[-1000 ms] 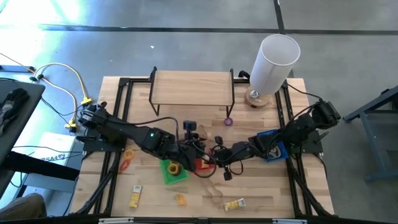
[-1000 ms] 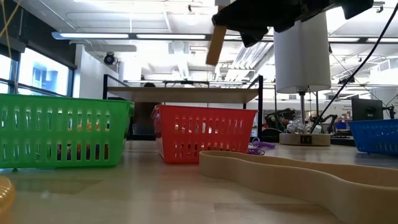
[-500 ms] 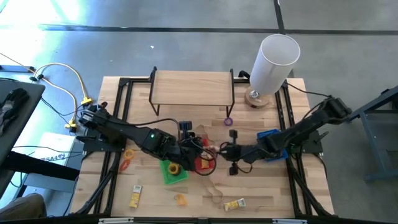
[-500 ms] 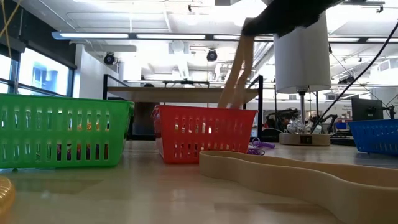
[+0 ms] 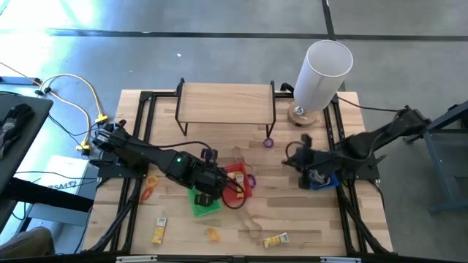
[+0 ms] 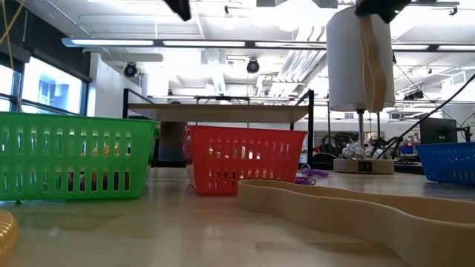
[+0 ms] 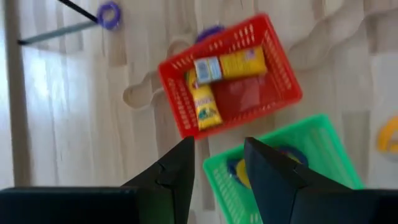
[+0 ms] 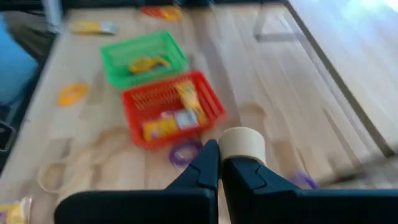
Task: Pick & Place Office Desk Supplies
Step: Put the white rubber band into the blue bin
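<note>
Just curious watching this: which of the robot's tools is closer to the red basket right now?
The left tool: it hangs right at the red basket, by its edge. The right tool is off to the side, next to the blue basket.

Green basket [image 6: 74,156] beside red basket [image 6: 245,157]

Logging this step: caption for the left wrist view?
Left gripper fingers open above red basket holding two yellow packets, green basket beside.
</note>
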Robot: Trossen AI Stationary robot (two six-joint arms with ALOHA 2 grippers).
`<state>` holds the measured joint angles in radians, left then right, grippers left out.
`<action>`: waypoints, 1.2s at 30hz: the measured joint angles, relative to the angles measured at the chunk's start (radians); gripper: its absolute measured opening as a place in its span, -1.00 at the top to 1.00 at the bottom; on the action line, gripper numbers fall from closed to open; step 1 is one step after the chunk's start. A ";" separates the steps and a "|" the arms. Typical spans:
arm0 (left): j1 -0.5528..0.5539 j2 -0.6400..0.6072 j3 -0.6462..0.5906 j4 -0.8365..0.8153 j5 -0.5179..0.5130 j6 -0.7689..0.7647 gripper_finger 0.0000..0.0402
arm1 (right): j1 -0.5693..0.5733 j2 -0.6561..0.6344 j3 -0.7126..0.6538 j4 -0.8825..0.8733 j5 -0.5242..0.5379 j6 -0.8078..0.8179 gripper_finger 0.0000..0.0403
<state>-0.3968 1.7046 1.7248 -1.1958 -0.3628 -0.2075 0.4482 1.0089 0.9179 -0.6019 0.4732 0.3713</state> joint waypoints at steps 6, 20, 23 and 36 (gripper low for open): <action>0.001 -0.001 -0.031 -0.055 0.026 0.027 0.35 | -0.037 -0.008 0.144 -0.394 -0.004 0.149 0.99; 0.009 -0.001 -0.152 -0.030 0.157 0.105 0.35 | -0.091 0.007 0.194 -0.938 -0.188 0.629 0.99; 0.010 -0.001 -0.161 -0.017 0.157 0.109 0.35 | -0.082 0.007 0.191 -0.949 -0.233 0.683 0.99; 0.011 -0.001 -0.191 0.101 0.175 0.140 0.35 | -0.078 0.007 -0.052 -0.838 -0.392 0.919 0.99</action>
<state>-0.3862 1.7035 1.5337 -1.0952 -0.1875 -0.0674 0.3702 1.0158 0.8661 -1.4401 0.0812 1.2903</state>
